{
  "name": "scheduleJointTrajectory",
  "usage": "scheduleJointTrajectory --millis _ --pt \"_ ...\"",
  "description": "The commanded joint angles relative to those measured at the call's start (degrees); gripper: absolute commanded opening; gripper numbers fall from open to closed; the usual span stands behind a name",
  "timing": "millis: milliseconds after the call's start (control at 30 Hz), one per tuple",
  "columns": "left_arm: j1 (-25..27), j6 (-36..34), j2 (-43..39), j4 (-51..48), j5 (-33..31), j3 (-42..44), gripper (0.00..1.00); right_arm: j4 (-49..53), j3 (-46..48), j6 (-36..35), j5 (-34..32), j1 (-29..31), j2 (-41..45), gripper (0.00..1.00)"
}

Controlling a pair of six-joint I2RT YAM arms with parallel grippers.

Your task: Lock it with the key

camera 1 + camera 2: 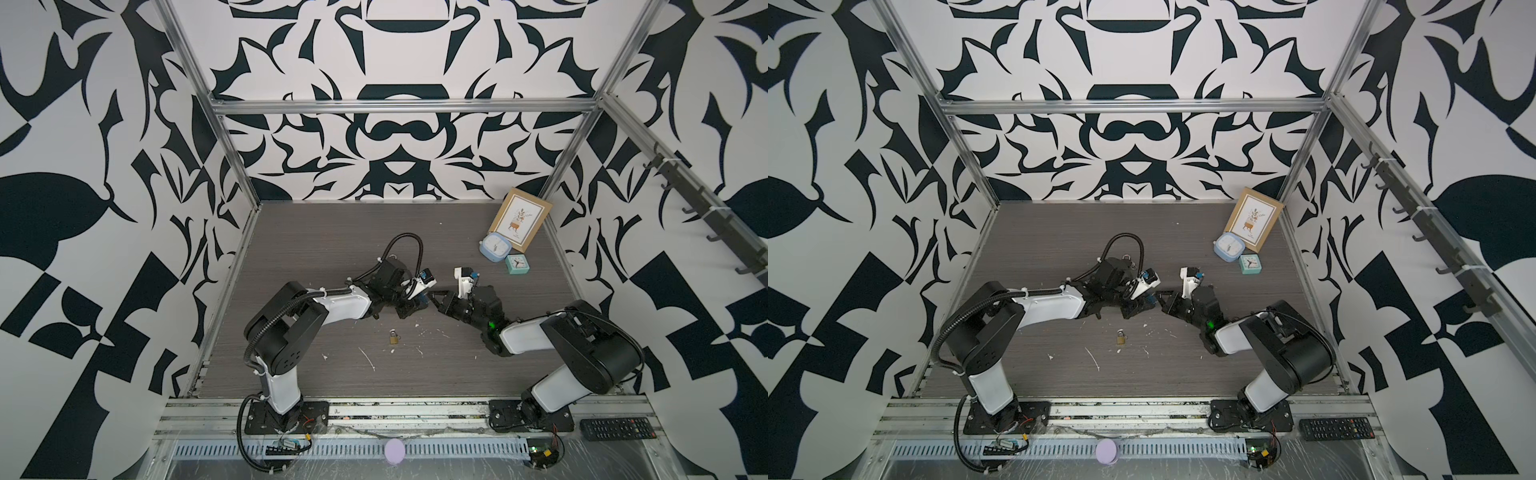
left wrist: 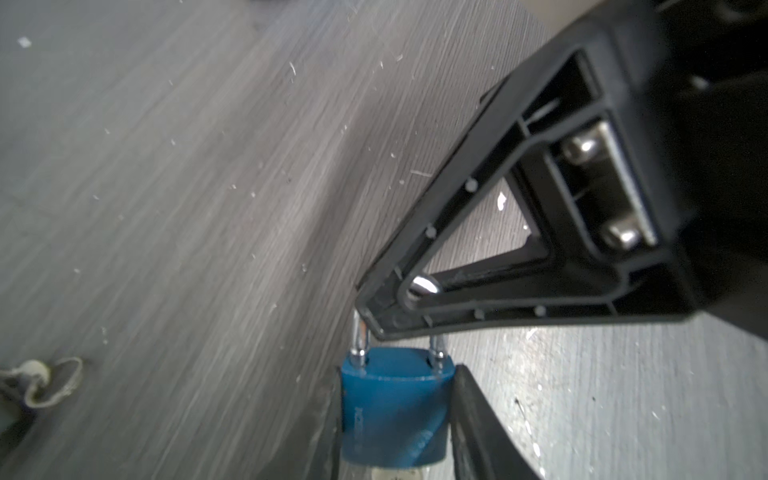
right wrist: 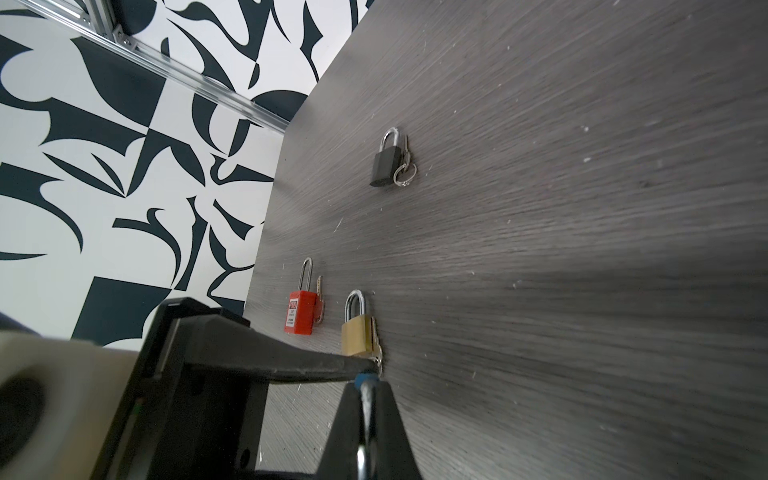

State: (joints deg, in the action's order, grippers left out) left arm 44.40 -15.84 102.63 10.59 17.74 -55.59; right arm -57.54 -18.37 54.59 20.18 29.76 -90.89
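The left gripper point(image 1: 420, 302), partly closed, clamps the blue padlock point(image 2: 395, 407) by its body, steadying it so the right gripper point(image 3: 368, 399), pinched shut on the shackle point(image 2: 360, 340), can presumably seat it.

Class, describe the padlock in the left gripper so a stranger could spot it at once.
Start at the grey table and follow the left arm to the left gripper. It clamps the blue padlock. No other is blue: the brass padlock, red padlock and black padlock lie on the table.
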Motion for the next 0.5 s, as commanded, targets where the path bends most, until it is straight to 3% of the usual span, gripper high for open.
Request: scheduleJointTrajectory --millis 0,333,467 --pt "-0.8 3.3 -2.8 41.4 -0.1 -11.6 0.0 13.8 3.8 2.0 22.9 9.0 -3.8 0.0" --pt "-1.0 4.9 -0.4 43.4 0.0 -12.3 0.0 13.0 3.5 2.2 23.1 9.3 -3.9 0.0" --pt "-0.9 2.1 -0.9 38.5 3.7 -11.7 0.0 16.2 2.5 1.3 23.1 9.2 -1.3 0.0"
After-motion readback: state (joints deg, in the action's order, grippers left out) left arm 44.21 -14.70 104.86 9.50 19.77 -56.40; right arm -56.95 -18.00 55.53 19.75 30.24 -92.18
